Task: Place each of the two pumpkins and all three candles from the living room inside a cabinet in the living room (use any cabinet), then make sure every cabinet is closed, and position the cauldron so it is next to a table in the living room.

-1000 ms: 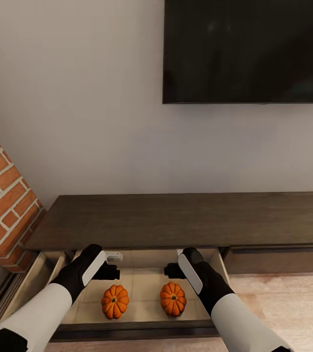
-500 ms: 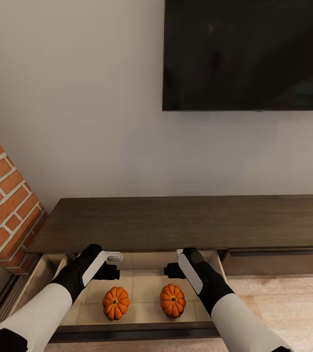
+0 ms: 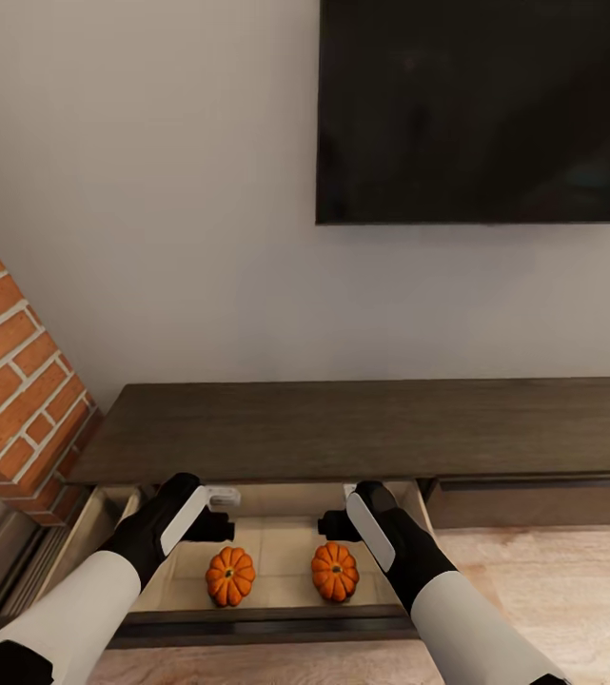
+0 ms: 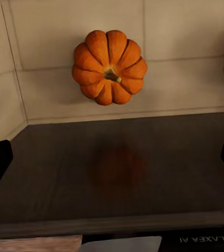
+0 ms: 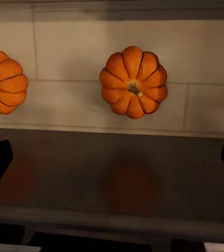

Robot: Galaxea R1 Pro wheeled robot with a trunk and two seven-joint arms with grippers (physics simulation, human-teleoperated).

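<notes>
Pumpkins sit side by side, a little apart, on the pale floor of the pulled-out drawer (image 3: pixel 266 623) of our long dark cabinet (image 3: pixel 362 428): the left pumpkin (image 3: pixel 230 576) and the right pumpkin (image 3: pixel 334 571). Our left gripper (image 3: pixel 214 509) hangs above the first with its fingers spread wide and nothing between them; our right gripper (image 3: pixel 335 514) hangs above the second, likewise spread and empty. A dark screen (image 3: pixel 483 109) hangs on the wall above.

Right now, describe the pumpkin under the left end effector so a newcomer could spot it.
Find the long dark-brown cabinet below the wall-mounted black TV; its drawer beside the brick column is open. Two orange pumpkins sit on its beige floor; the left pumpkin is the one nearer the bricks.
</notes>
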